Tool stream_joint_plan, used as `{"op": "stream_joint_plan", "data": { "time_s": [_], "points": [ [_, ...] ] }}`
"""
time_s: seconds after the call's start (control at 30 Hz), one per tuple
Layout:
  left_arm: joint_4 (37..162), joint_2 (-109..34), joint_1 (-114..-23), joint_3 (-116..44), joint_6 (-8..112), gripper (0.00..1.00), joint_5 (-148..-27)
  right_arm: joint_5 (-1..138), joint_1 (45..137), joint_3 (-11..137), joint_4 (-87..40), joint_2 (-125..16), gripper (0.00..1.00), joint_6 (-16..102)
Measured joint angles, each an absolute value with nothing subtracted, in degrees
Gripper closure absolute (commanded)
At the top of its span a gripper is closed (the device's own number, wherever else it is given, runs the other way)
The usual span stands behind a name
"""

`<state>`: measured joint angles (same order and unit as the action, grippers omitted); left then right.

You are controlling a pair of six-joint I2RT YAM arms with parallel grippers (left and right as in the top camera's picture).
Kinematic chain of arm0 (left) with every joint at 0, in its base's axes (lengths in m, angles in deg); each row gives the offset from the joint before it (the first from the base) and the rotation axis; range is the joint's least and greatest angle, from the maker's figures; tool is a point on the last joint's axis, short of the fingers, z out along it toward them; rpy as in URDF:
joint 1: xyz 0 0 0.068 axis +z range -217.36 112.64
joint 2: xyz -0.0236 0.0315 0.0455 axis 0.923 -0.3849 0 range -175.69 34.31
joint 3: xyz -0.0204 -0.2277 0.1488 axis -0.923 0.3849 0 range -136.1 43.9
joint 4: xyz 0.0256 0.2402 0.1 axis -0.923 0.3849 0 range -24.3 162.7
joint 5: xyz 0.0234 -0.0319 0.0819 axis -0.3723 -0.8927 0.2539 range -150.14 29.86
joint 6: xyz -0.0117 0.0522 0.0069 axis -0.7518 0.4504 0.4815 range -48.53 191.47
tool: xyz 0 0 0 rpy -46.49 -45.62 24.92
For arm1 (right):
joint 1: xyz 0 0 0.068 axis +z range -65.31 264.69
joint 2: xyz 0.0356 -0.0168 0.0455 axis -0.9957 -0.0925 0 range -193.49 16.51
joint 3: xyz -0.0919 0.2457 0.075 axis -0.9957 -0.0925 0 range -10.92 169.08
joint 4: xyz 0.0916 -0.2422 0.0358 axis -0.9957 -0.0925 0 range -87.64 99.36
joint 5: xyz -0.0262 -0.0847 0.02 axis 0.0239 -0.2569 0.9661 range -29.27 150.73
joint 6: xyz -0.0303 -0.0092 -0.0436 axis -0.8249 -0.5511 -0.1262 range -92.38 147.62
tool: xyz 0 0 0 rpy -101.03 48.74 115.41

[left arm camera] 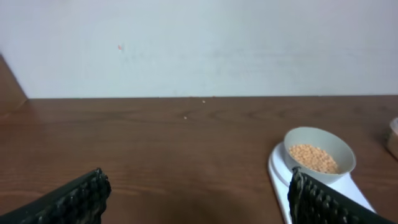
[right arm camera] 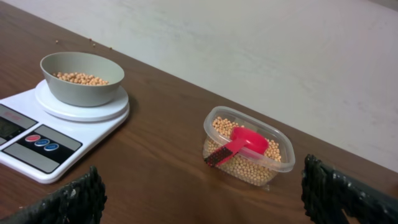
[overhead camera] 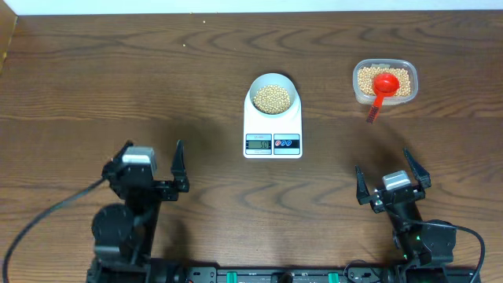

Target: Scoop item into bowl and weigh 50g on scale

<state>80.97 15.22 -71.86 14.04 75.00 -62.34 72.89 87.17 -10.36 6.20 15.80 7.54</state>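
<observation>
The pale bowl [overhead camera: 273, 96] stands on the white scale [overhead camera: 273, 135] at the table's middle, with tan beads [overhead camera: 273, 97] in it. The bowl [left arm camera: 319, 152] and scale [left arm camera: 280, 180] show at the right of the left wrist view, and the bowl [right arm camera: 82, 77] and scale [right arm camera: 37, 146] at the left of the right wrist view. A clear tub [overhead camera: 384, 81] at the back right holds more beads and a red scoop [overhead camera: 383, 86]; it also shows in the right wrist view [right arm camera: 247, 147]. My left gripper [overhead camera: 154, 169] and right gripper [overhead camera: 391, 174] are open and empty near the front edge.
A white wall runs behind the table's far edge. A few stray beads [right arm camera: 90, 42] lie on the wood beyond the scale. The scale's display [overhead camera: 258, 142] is lit, its digits too small to read.
</observation>
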Motion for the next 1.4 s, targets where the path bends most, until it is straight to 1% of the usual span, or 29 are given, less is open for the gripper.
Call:
{"op": "stream_joint_plan", "data": {
  "time_s": [0.33, 0.57, 1.07, 1.4],
  "points": [
    [70.2, 26.2, -70.1, 29.4, 76.1, 0.07, -61.2, 72.9, 87.2, -10.4, 6.2, 15.8, 0.01, 7.5],
    [68.2, 31.6, -69.3, 36.1, 76.2, 0.06, -60.0, 72.9, 87.2, -10.4, 6.2, 15.8, 0.01, 7.5],
    [67.7, 33.7, -68.9, 42.3, 76.2, 0.06, -58.7, 72.9, 87.2, -10.4, 6.2, 15.8, 0.01, 7.5],
    [67.6, 33.7, -68.9, 42.5, 76.2, 0.07, -58.7, 72.9, 87.2, -10.4, 6.2, 15.8, 0.01, 7.5]
  ]
}}
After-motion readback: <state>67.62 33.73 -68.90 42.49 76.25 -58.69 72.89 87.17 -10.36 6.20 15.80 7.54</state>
